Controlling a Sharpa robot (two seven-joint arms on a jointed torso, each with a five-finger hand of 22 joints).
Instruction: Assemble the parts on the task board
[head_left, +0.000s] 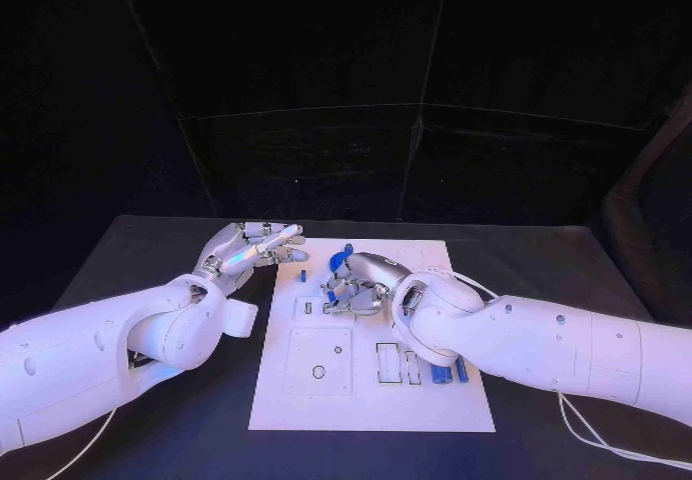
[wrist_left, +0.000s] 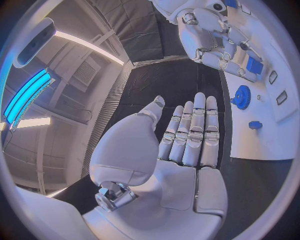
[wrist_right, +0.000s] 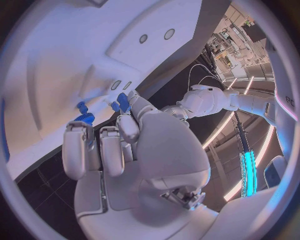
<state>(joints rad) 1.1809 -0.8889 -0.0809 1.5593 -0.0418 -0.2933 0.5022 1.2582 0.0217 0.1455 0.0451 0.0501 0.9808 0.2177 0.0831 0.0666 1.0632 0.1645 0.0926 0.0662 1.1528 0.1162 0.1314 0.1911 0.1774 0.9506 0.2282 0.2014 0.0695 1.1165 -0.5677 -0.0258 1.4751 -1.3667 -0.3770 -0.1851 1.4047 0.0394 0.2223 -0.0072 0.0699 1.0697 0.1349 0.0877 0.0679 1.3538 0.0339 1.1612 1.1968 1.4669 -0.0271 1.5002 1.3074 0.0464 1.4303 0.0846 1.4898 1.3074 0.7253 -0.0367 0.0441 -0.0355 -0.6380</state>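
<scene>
Fingers of the right hand are pinching a small blue part over the middle of the task board, while the left hand is hovering just off the board's far left edge above the bench, fingers straight and holding nothing. More blue parts are lying near the board's front right.

Right robot hand curled over the white task board, fingers bent down toward the plate. Small blue part pinched at the fingertips. Second blue part, ribbed and round, just beside the fingers, with a smaller blue piece touching it. Two round holes and two small slots visible in the board. Left robot hand beyond, over dark bench.
</scene>
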